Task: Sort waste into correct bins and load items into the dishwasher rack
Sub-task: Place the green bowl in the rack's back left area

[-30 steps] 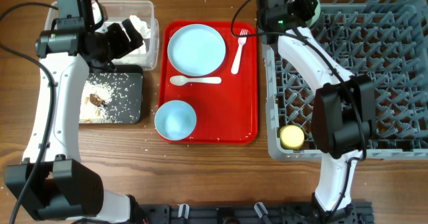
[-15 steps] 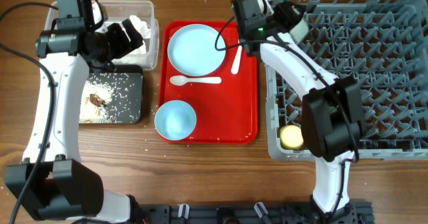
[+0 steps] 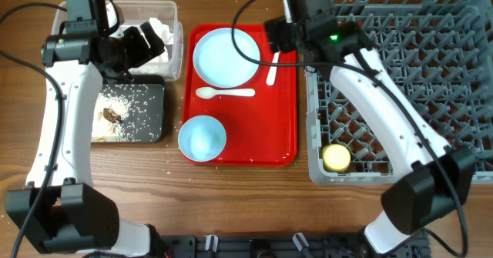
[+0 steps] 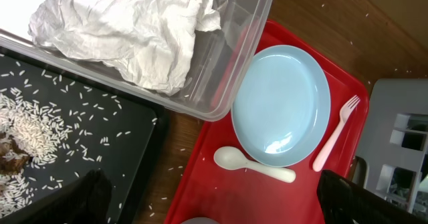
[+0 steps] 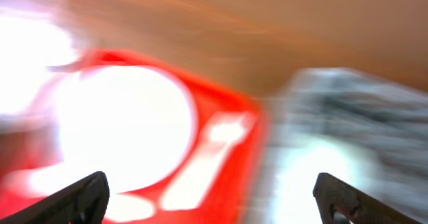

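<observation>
The right claw [image 3: 277, 36], jaws apart and empty, has swung from the rack [image 3: 431, 73] to above the fork [image 3: 271, 72], likely its next load.

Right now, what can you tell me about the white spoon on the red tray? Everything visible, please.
The spoon is plain white, looks like plastic, and is in one piece: an oval bowl end and a slim straight handle. It looks clean. It lies flat on the red serving tray, between the light blue plate and the bowl, with its handle pointing toward the dishwasher rack. The handle runs close to the plate's edge; whether they touch cannot be told. Nothing grips it.
</observation>
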Motion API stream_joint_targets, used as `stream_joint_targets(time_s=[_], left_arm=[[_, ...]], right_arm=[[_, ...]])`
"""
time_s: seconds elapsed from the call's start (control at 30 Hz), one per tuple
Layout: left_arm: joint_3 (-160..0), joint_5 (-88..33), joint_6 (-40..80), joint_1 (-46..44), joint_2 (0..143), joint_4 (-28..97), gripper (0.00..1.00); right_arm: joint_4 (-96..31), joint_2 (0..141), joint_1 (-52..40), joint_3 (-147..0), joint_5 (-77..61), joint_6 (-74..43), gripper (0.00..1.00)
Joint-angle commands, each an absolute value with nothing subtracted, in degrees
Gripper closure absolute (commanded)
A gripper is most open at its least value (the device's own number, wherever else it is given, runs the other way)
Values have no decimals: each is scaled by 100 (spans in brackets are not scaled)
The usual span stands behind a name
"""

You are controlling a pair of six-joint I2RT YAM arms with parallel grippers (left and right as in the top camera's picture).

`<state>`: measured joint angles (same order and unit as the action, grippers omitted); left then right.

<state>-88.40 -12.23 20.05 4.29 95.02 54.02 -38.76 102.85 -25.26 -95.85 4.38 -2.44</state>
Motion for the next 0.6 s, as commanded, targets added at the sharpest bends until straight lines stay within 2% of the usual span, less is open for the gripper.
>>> stream_joint_targets(time_s=[0.0, 0.13, 0.23, 0.27, 0.33, 0.37, 0.4, 0.43, 0.57], left_arm=[[-8888, -1212, 1997, 447, 9509, 5408, 0], [-8888, -1212, 1997, 447, 9509, 5408, 0], [-8888, -1212, 1997, 447, 9509, 5408, 0], [-8888, -1212, 1997, 447, 9509, 5408, 0], [-8888, -1210, 1997, 447, 9509, 5408, 0], [-8888, -1212, 1994, 447, 9509, 5408, 0], [-8888, -1212, 1997, 447, 9509, 5408, 0], [-8888, -1212, 1997, 447, 9509, 5408, 0], [-8888, -1212, 1997, 447, 9509, 5406, 0]], right_arm=[[-3778, 10648, -2757, -9260, -2624, -2268, 4], [-3826, 11408, -3649, -8558, -2622, -3632, 23], [-3782, 11824, -4163, -8283, -2705, -4069, 28], [-3780, 11880, -4222, -8283, -2936, -4066, 38], [-3817, 11900, -4294, -8281, -2921, -4077, 66], [-3854, 11907, -4318, -8281, -2877, -4101, 74], [-3879, 11907, -4322, -8281, -2836, -4108, 89], [-3861, 11907, -4303, -8281, -2836, -4115, 96], [-3999, 11487, -3894, -8320, -2591, -3879, 96]])
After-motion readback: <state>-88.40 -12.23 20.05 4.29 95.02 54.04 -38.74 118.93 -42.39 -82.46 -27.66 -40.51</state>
